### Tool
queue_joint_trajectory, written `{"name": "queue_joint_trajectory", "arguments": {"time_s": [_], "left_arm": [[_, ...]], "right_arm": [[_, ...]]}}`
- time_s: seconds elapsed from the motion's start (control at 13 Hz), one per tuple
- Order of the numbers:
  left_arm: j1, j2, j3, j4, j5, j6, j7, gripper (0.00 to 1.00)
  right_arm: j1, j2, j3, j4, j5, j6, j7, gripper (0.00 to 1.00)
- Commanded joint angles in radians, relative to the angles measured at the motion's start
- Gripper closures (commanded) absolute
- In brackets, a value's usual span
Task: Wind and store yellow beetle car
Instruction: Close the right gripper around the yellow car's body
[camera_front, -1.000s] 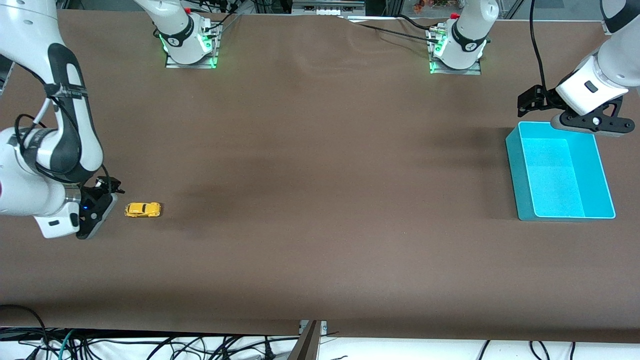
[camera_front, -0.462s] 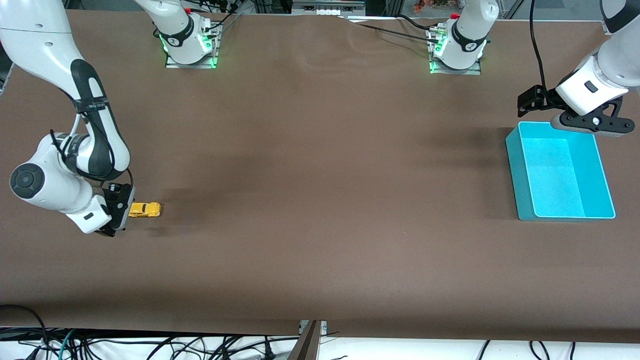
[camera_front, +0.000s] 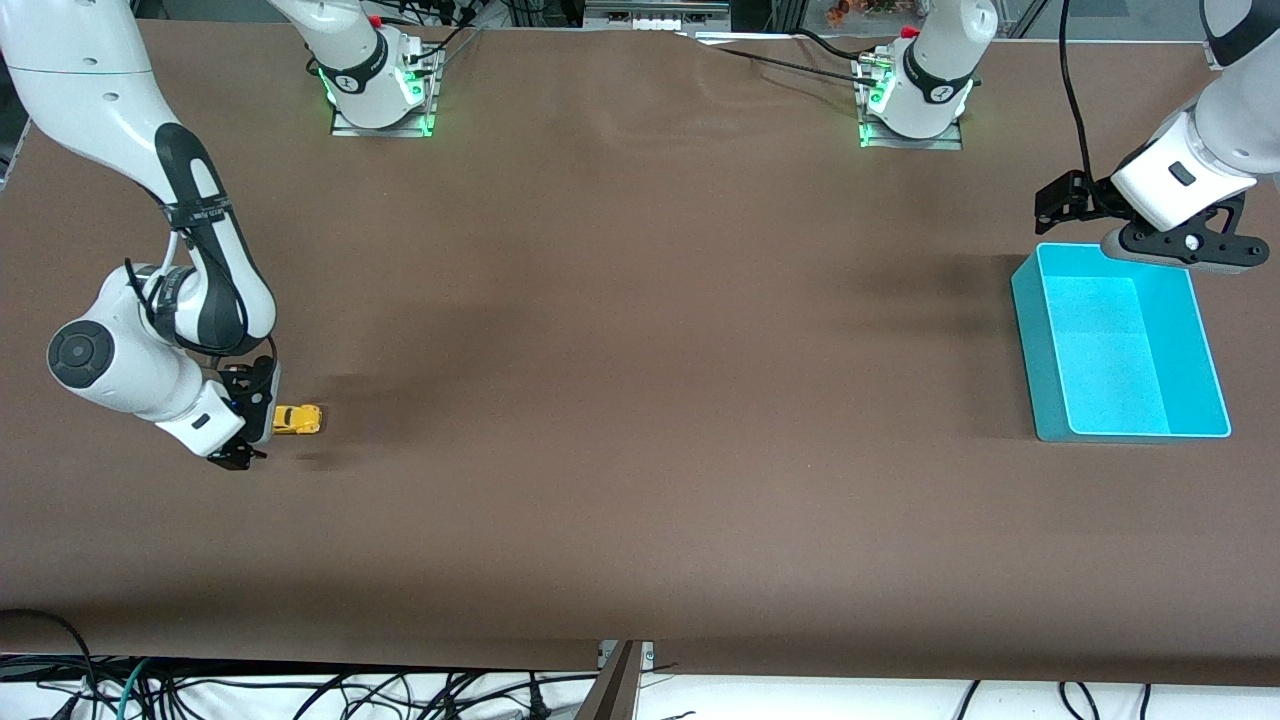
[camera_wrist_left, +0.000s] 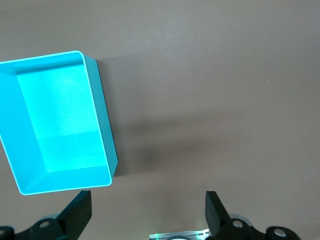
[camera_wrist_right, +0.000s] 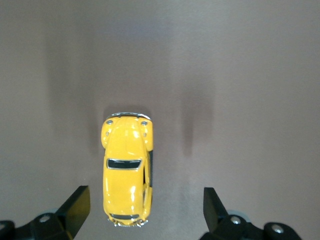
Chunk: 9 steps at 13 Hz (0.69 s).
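The yellow beetle car (camera_front: 298, 419) sits on the brown counter (camera_front: 640, 400) at the right arm's end, about nine o'clock from the counter's middle in the front view, well apart from the cyan bin (camera_front: 1040, 350) at the left arm's end near three o'clock; its long axis runs along the counter's length, from one arm's end toward the other; the bin holds nothing that can be seen.

The right end effector (camera_front: 252, 420) hangs low just beside the car, on the side away from the bin, with the car at about three o'clock from it in the front view; its fingers are spread wide and grip nothing; in the right wrist view the car (camera_wrist_right: 126, 169) lies lengthwise between the two fingertips (camera_wrist_right: 75, 209), closer to one finger than the other, so the gap is not centred on it; the fingers flank the car's flanks, which I judge suits a pinch across its short width.

The right arm is by far the nearer one; the coming move likely calls for a small sideways shift to centre the car, then a drop around it.

The left end effector (camera_front: 1172, 250) waits over the bin's rim farthest from the front camera, fingers spread and empty; its wrist view shows the bin (camera_wrist_left: 102, 130) below.
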Motion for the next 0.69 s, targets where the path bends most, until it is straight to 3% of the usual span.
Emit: {"name": "queue_joint_trajectory", "arguments": {"time_s": [0.0, 0.23, 0.31, 0.46, 0.62], "left_arm": [[0.002, 0.001, -0.001, 0.011, 0.009, -0.015, 0.004, 0.0], [0.003, 0.001, -0.001, 0.009, 0.009, -0.014, 0.004, 0.0], [0.003, 0.001, -0.001, 0.011, 0.009, -0.014, 0.004, 0.0], [0.003, 0.001, -0.001, 0.009, 0.009, -0.015, 0.004, 0.0], [0.003, 0.001, -0.001, 0.011, 0.009, -0.014, 0.004, 0.0]], "right_arm": [[-0.007, 0.007, 0.007, -0.027, 0.005, 0.032, -0.027, 0.0], [-0.007, 0.014, 0.007, -0.029, 0.005, 0.035, -0.048, 0.01], [-0.007, 0.014, 0.007, -0.029, 0.005, 0.037, -0.05, 0.08], [-0.007, 0.014, 0.007, -0.027, 0.005, 0.037, -0.05, 0.33], [-0.007, 0.013, 0.007, -0.029, 0.007, 0.033, -0.05, 0.36]]}}
